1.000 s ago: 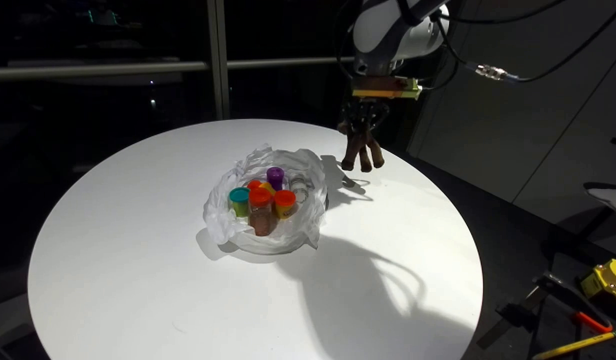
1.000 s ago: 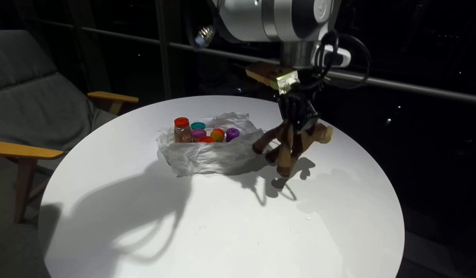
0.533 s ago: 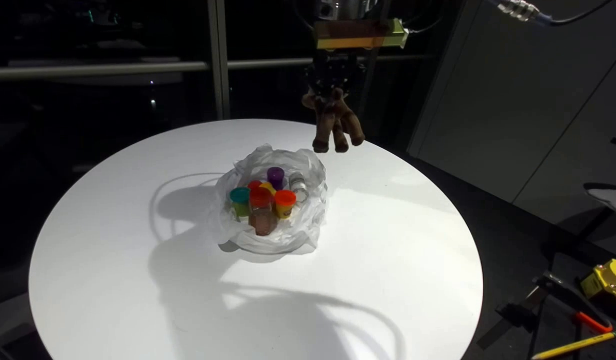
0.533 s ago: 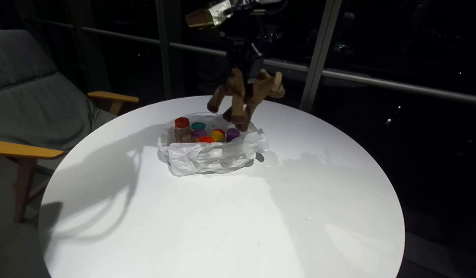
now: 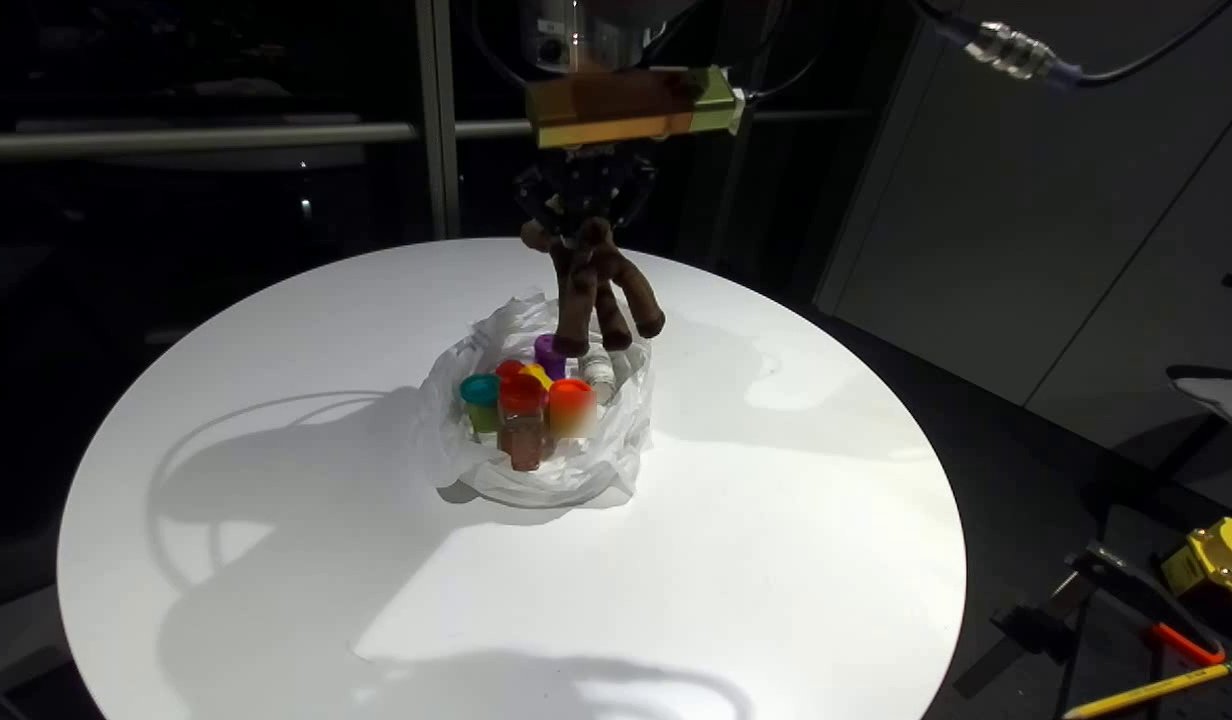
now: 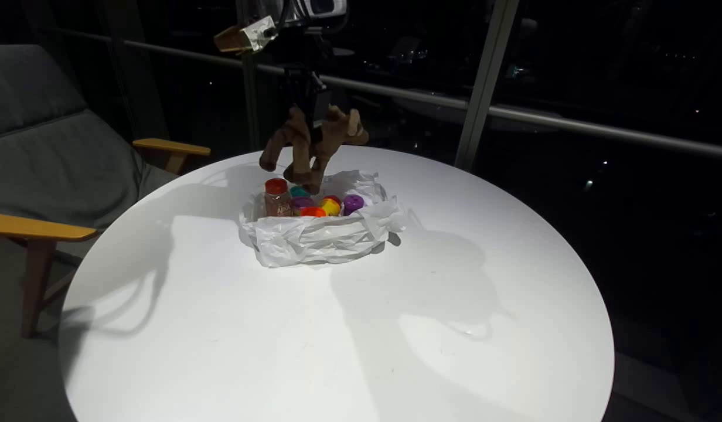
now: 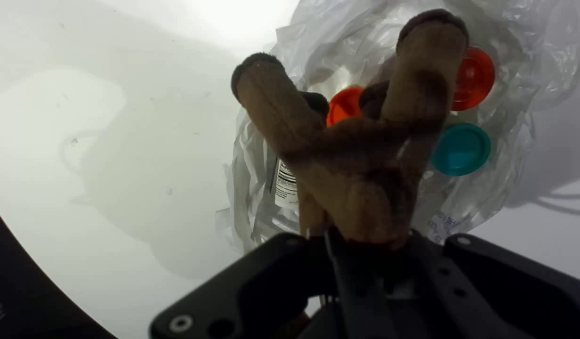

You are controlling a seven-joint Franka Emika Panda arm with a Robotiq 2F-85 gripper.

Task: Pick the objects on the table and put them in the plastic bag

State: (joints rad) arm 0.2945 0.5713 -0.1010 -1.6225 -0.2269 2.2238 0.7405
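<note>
With the bottle (image 5: 524, 440), teal-lidded cup (image 5: 482, 405) and purple cup (image 6: 353, 203) already gathered in the plastic bag (image 6: 317, 243), whose inside is partly hidden, only the brown plush animal (image 7: 346, 160), clamped in the gripper (image 5: 579, 236) above the bag's opening, appears left to be put in.

Robot arm (image 6: 337, 7) cropped at the top of both exterior views, wrist (image 5: 596, 40) above the pincer (image 5: 579, 231), pincer pointing down, black fingers (image 7: 452, 282) clamped in a grip, side linkages (image 7: 224, 287) bowed outward, seen low in the wrist view
</note>
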